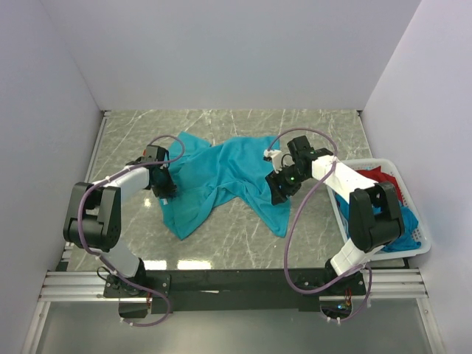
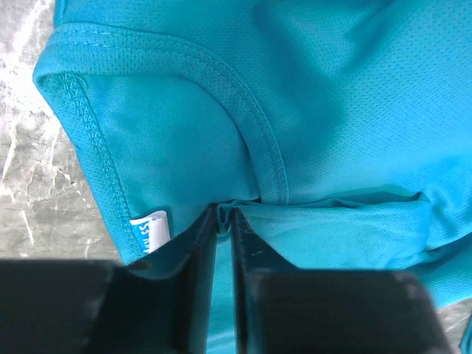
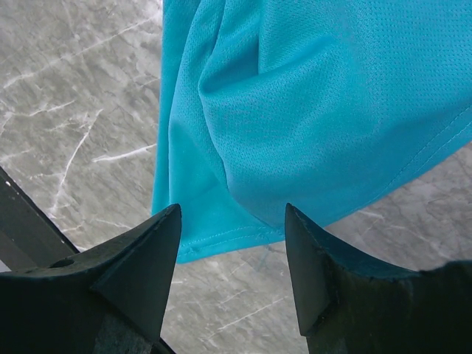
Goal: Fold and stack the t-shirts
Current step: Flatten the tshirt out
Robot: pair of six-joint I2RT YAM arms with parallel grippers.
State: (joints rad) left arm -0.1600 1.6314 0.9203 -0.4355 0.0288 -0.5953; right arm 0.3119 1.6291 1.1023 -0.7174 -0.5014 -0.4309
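The marble-patterned table (image 1: 243, 122) carries 1 teal t-shirt (image 1: 221, 177), spread crumpled across its middle between the 2 arms, with a long flap trailing toward the near edge. At the table's right side a white slatted basket (image 1: 417, 247) holds red (image 1: 380, 175) and bright blue (image 1: 407, 221) shirts.

The left gripper (image 2: 223, 217) sits at the shirt's left edge, its fingers pressed nearly together on a pinched ridge of teal cloth. The right gripper (image 3: 232, 228) is held over the shirt's right portion, fingers spread wide, with the hem lying in the gap and no cloth caught.

The left wrist view shows the stitched collar band and a small white label (image 2: 150, 230) just beside the left finger. The right wrist view shows the fine mesh weave and the hem edge against bare marble.
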